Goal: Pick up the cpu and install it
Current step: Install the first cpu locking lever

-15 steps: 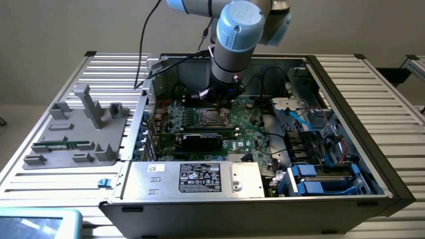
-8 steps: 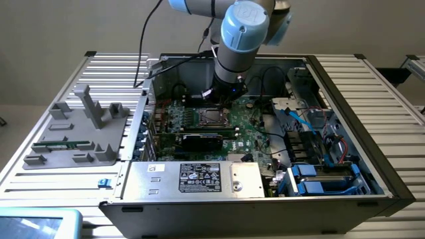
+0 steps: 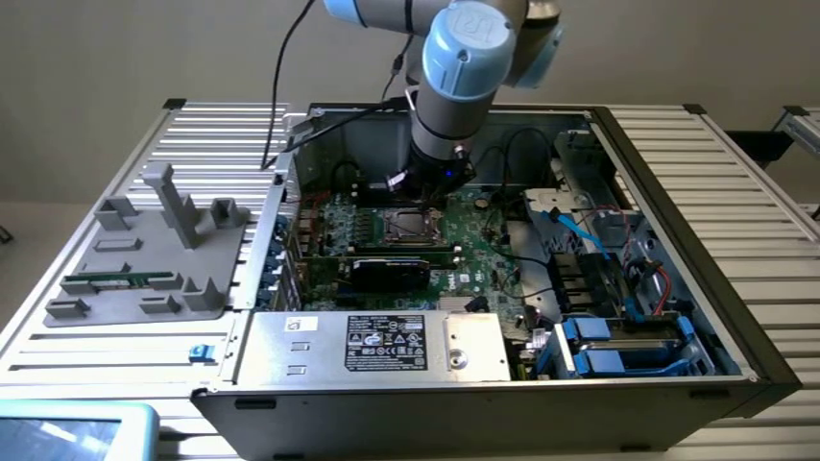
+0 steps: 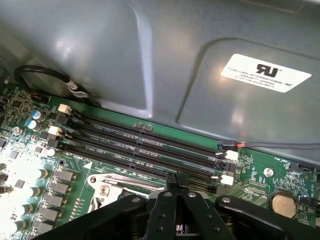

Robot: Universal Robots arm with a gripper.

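The cpu (image 3: pixel 407 228) shows as a silvery-grey square lying flat inside the metal-framed socket on the green motherboard (image 3: pixel 481 254) of the open computer case. My gripper (image 3: pixel 431 198) hangs just above the socket's far edge, at the end of the blue-capped arm. In the wrist view its black fingertips (image 4: pixel 172 181) are pressed together with nothing between them, over the socket's shiny metal frame (image 4: pixel 107 184).
Black memory slots (image 4: pixel 145 146) run beside the socket, under the grey case wall (image 4: pixel 150 60). A black card (image 3: pixel 391 271), a power supply (image 3: pixel 384 343) and blue drive bays (image 3: pixel 628 348) crowd the case. A grey fixture (image 3: pixel 154 259) on the exterior view's left holds a green memory stick (image 3: pixel 122 281).
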